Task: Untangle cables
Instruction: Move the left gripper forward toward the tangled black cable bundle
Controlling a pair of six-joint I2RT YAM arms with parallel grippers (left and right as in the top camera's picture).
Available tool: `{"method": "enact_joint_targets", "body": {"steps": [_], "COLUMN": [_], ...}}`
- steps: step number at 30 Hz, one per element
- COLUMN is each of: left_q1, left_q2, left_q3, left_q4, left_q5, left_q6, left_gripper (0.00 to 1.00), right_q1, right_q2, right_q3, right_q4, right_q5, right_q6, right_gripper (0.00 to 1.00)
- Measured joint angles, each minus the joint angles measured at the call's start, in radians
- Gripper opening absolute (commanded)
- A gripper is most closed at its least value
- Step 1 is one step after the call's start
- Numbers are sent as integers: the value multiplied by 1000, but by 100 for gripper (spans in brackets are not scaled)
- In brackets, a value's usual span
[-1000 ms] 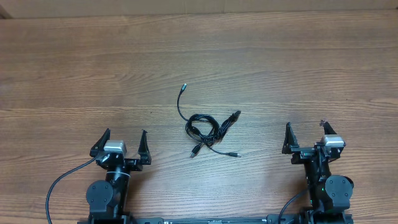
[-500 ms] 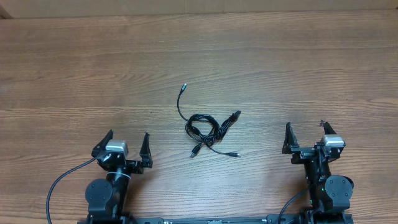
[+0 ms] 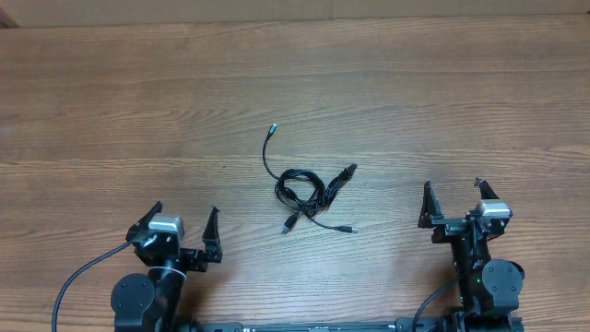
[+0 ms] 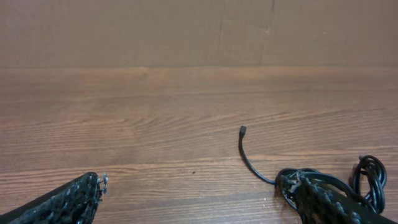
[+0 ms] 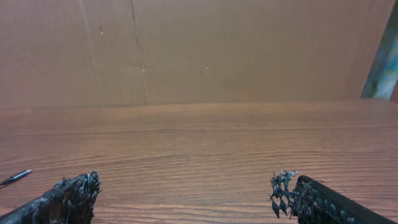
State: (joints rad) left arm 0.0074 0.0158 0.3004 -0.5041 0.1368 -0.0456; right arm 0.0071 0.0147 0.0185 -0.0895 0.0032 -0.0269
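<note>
The cables (image 3: 306,189) lie in a tangled black bundle at the middle of the wooden table, with plug ends sticking out up-left, right and downward. My left gripper (image 3: 182,218) is open and empty, at the front left, below and left of the bundle. In the left wrist view the cables (image 4: 249,158) show between and behind my open fingers (image 4: 193,186), partly hidden by the right finger. My right gripper (image 3: 455,192) is open and empty at the front right. In the right wrist view only one plug end (image 5: 15,177) shows at the left edge.
The wooden table (image 3: 111,111) spreads far beyond the bundle on all sides. A brown cardboard wall (image 5: 199,50) stands along the far edge. Thick black wiring (image 3: 78,281) loops from the left arm base.
My left gripper has drawn back toward the front edge of the table, a little away from the cables. The right arm and the cables have not moved.
</note>
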Motion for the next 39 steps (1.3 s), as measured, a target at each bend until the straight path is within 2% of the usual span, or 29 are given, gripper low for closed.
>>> {"method": "enact_joint_targets", "body": {"steps": [7,14,23,31,39], "left_q1": [0,0,0,0,0], "left_q2": [139,413,777,1019,1179], "left_q3": [76,224,537,770,806], "left_q4": [-8,-56,-313,-505,-521], "left_q5": [1,34,71,99,108], "left_q6": [0,1,18,49,53], "left_gripper": [99,100,100,100,99], "right_q1": [0,0,0,0,0], "right_q2": [0,0,0,-1,-1], "right_q3": [0,0,0,0,0], "right_q4": [0,0,-1,0,-1], "right_q5": [0,0,0,0,0], "right_q6": [0,0,1,0,0], "right_gripper": [100,100,100,100,100]}}
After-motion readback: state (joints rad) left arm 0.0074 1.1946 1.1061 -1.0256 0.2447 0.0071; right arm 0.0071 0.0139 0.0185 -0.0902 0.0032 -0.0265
